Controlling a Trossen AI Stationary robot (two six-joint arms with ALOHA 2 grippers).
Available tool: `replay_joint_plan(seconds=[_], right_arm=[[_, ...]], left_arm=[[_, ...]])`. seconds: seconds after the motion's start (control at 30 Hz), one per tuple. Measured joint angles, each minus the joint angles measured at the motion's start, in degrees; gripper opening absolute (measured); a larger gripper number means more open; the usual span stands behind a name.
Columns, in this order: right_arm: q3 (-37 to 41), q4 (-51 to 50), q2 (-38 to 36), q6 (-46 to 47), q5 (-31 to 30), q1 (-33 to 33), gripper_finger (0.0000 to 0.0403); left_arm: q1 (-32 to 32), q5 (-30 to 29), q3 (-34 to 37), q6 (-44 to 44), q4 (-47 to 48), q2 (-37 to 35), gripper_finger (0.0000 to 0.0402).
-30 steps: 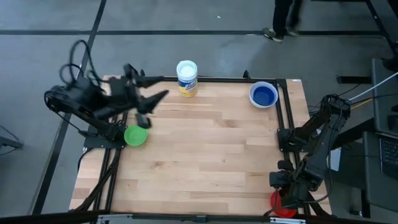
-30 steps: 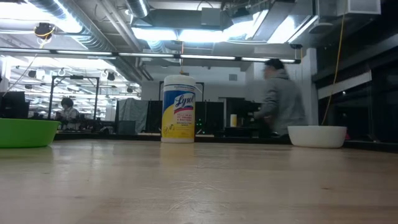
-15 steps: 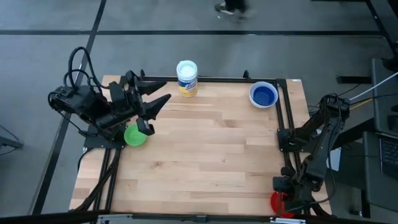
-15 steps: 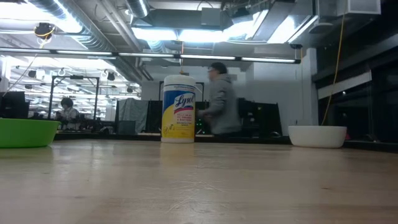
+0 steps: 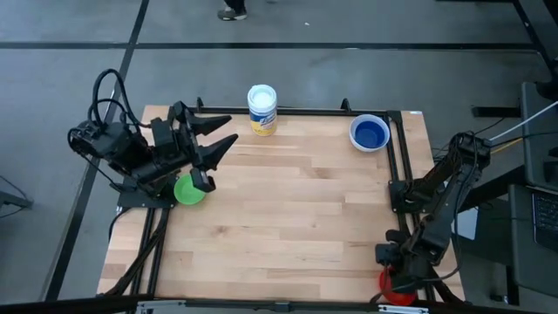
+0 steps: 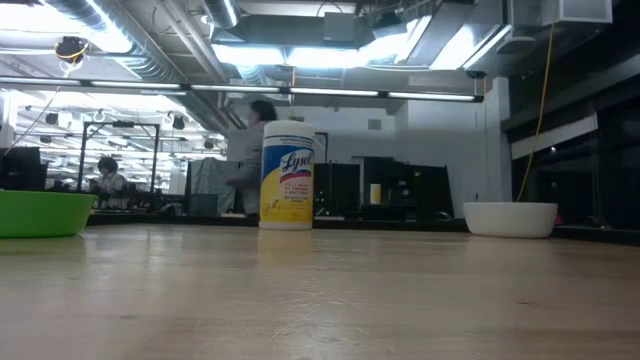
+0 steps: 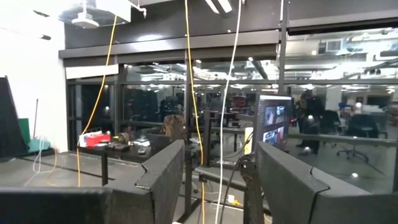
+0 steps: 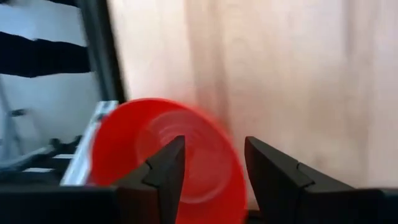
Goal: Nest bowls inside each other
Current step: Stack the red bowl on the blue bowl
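While the bowls sit spread out across the counter (image 5: 279, 218), nothing new is being stacked, as far as the views show.

Progress: one pair looks nested, a blue bowl (image 5: 370, 133) inside the white bowl (image 5: 354, 125); the green and red bowls are apart, so most of the nesting looks left to do. A fifth bowl is not visible as a separate thing.

White bowl: far right corner of the counter, upright, with the blue bowl in it; from table height only its white wall shows.

Green bowl (image 5: 189, 190): left edge of the counter, upright, partly under the left arm; whether it holds anything cannot be told.

Red bowl (image 5: 397, 287): near right corner, at the counter's edge, apparently nothing in it.

Right hand (image 8: 208, 165): low over the red bowl, fingers apart, astride its rim as far as the blurred wrist view shows, not closed on it.

Left hand (image 5: 218, 131): raised above the counter's far left part, pointing across it, fingers about half open, holding nothing.

Wipes canister (image 5: 261, 109): stands at the far edge, lid on, no part of the job.

Background: a person passes behind the canister.
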State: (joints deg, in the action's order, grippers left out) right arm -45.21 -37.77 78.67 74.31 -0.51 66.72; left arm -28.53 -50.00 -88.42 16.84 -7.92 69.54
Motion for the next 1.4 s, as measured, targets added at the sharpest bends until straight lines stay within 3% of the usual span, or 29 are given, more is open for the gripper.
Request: replay_joint_plan(seconds=[0.53,0.63,0.73,0.77,0.9,1.03,1.2,1.4], right_arm=[[8.28,6.74,0.0,3.32,2.83,0.21,0.0167],[9.59,6.35,0.0,3.95,3.56,-1.14,0.0128],[9.43,6.78,0.0,-2.37,3.08,-4.23,0.0033],[9.08,6.65,0.0,-4.58,2.5,-5.77,0.0018],[7.3,5.7,0.04,-14.12,1.37,-16.84,0.0007],[2.7,6.24,0.02,-27.29,-0.03,-32.01,0.0005],[-2.23,4.69,0.0,-39.56,-1.75,-56.08,0.0003],[-3.13,0.94,0.0,-47.94,4.9,-84.45,0.0002]], left_arm=[[-0.41,0.04,0.0,-0.5,-0.09,0.0,0.0193],[-1.33,0.0,0.0,0.17,-1.34,-0.12,0.0193],[-2.25,-1.73,-0.02,1.34,-1.79,-0.39,0.0193],[-2.5,-2.34,-0.02,1.69,-1.86,-0.51,0.0193],[-3.32,-4.35,-0.02,3.24,-2.06,-1.32,0.0193],[-3.89,-5.93,-0.02,5.54,-2.05,-2.28,0.0193],[-4.07,-6.74,-0.02,8.18,-1.69,-3.56,0.0193],[-4.07,-6.98,-0.02,10.35,-0.08,-4.67,0.0193]])
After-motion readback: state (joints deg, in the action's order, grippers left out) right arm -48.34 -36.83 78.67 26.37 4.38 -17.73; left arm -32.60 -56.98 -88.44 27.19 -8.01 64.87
